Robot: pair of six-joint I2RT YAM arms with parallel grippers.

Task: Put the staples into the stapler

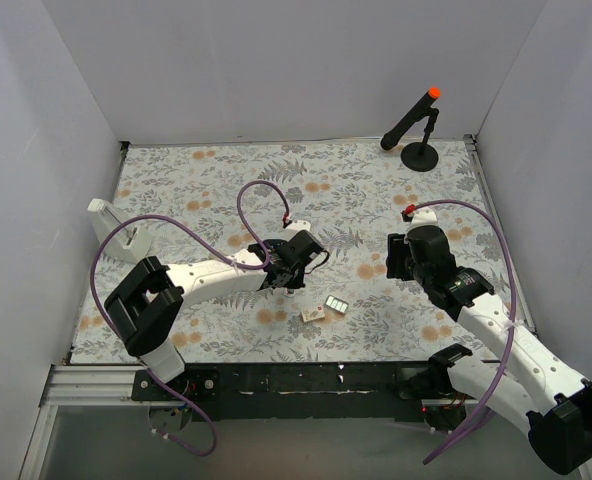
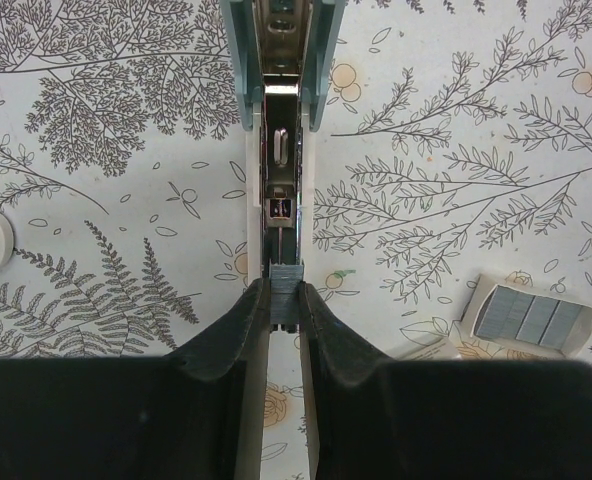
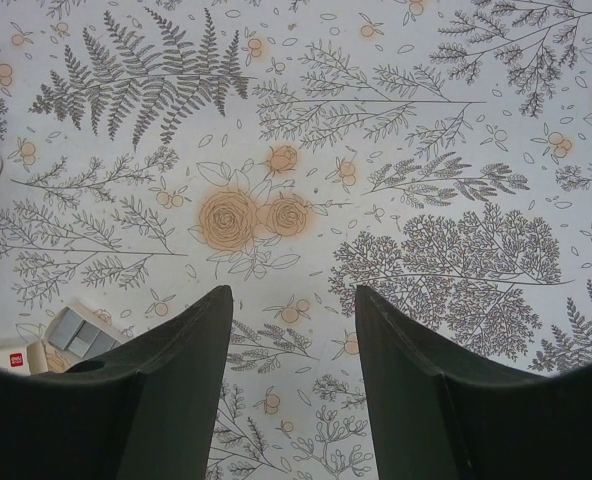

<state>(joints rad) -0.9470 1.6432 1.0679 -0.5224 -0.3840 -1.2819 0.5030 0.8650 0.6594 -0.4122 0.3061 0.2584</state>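
A short grey strip of staples (image 2: 285,282) is pinched between the fingertips of my left gripper (image 2: 285,292), right at the near end of the stapler (image 2: 284,150). The stapler lies open, its teal and white body and metal channel running away from the fingers. In the top view my left gripper (image 1: 291,268) covers the stapler. The tray of staples (image 1: 337,303) (image 2: 531,318) lies just right of it beside the beige box (image 1: 313,314). My right gripper (image 1: 396,255) (image 3: 293,300) hovers open over bare cloth, the tray (image 3: 81,332) at its lower left.
A black stand with an orange-tipped arm (image 1: 416,125) is at the back right. A white object (image 1: 111,222) lies at the left edge of the floral cloth (image 1: 376,190). White walls close in three sides and a metal rail (image 1: 276,378) runs along the near edge.
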